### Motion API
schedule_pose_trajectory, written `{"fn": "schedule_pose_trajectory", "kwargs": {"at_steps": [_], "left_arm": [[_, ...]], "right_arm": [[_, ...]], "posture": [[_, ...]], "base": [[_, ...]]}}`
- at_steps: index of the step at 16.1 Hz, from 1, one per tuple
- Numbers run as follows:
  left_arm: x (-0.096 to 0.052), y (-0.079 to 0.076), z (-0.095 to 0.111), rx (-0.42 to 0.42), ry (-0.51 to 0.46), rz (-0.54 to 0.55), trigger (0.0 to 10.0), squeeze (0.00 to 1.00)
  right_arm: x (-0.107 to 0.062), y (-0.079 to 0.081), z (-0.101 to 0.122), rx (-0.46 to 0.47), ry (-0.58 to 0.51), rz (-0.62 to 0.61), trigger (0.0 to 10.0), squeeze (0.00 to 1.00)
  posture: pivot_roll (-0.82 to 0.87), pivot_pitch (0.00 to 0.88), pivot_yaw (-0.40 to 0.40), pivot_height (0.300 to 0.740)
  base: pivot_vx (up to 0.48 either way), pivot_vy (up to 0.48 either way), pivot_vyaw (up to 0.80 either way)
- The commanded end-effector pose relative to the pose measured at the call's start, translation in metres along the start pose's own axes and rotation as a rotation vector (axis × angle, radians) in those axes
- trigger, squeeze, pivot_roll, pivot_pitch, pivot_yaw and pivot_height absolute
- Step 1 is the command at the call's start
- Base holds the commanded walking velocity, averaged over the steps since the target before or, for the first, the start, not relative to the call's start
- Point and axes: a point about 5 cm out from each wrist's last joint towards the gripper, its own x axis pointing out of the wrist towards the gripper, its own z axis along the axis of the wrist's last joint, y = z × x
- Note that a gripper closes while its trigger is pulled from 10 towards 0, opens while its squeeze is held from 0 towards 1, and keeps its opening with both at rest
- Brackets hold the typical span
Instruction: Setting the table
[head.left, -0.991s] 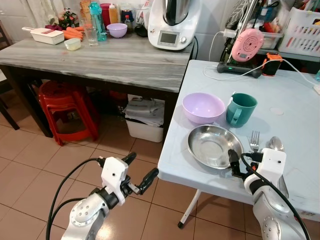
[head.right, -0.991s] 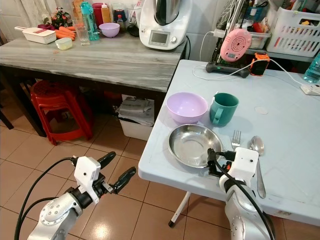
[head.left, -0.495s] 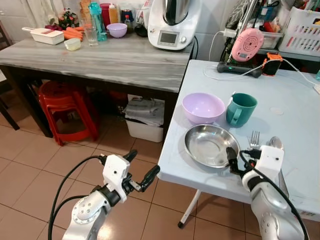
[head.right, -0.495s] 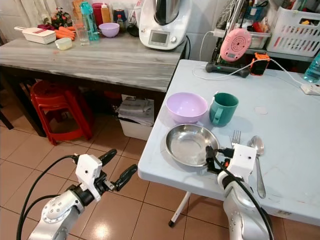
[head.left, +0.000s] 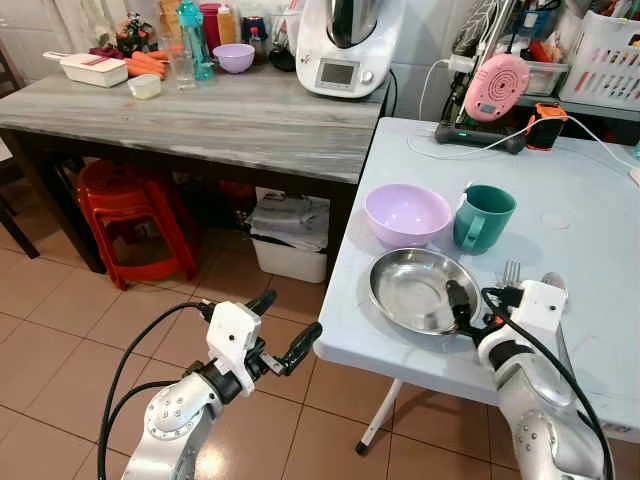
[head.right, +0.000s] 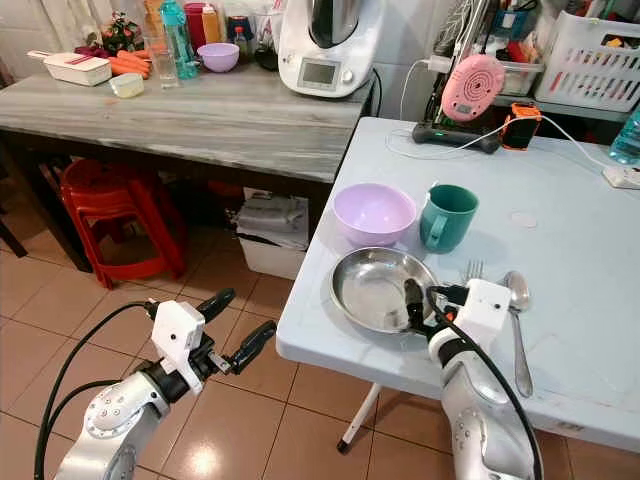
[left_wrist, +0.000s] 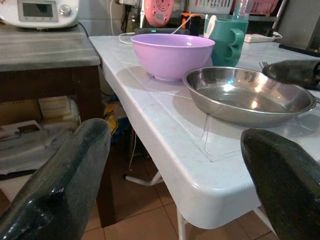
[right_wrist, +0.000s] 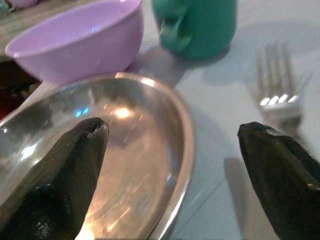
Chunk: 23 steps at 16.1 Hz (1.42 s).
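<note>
On the white table (head.left: 590, 200) a steel plate (head.left: 415, 290) lies near the front edge. Behind it stand a lilac bowl (head.left: 407, 213) and a teal mug (head.left: 484, 217). A fork (head.left: 511, 272) and a spoon (head.left: 553, 281) lie to the plate's right. My right gripper (head.left: 478, 299) is open at the plate's right rim. In the right wrist view one finger hangs over the plate's (right_wrist: 125, 150) inside and the other over the table beside the fork (right_wrist: 277, 80). My left gripper (head.left: 283, 325) is open, over the floor at about table height, left of the table's edge.
A grey wooden table (head.left: 220, 115) to the left carries a kitchen machine (head.left: 345, 45), bottles and dishes. Red stools (head.left: 130, 215) and a white box (head.left: 290, 245) sit under it. A pink gadget (head.left: 495, 88), cables and a basket stand at the white table's back.
My right gripper has moved a little forward along the plate's right rim, so one finger now reaches over the plate. The left gripper has drifted slightly right.
</note>
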Motion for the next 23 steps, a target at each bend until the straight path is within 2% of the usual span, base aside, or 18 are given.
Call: {"fn": "schedule_pose_trajectory", "kwargs": {"at_steps": [1,10,16,18,23], "left_arm": [[0.001,0.001,0.000,0.019,0.008,-0.012,10.0,0.00],[0.004,-0.005,0.003,0.039,-0.024,-0.061,10.0,0.00],[0.003,-0.007,0.004,0.064,-0.027,-0.122,10.0,0.00],[0.002,-0.009,0.004,0.072,-0.014,-0.176,10.0,0.00],[-0.001,-0.009,0.005,0.087,-0.011,-0.209,10.0,0.00]], "right_arm": [[0.002,0.002,-0.003,0.020,0.027,0.016,0.0,0.00],[0.011,0.005,-0.011,0.036,0.096,0.044,0.0,0.00],[0.009,0.001,-0.018,0.095,0.123,0.010,0.0,0.00],[0.009,0.001,-0.017,0.107,0.123,0.002,0.0,0.00],[0.010,-0.001,-0.019,0.164,0.138,-0.033,0.0,0.00]], "posture": [[-0.02,0.000,-0.005,0.740],[-0.01,0.000,-0.013,0.740],[-0.01,0.000,-0.018,0.740],[-0.01,0.000,-0.019,0.740],[-0.01,0.000,-0.025,0.740]], "base": [[0.000,0.000,0.00],[0.000,0.000,0.00],[0.000,0.000,0.00],[0.000,0.000,0.00],[0.000,0.000,0.00]]}}
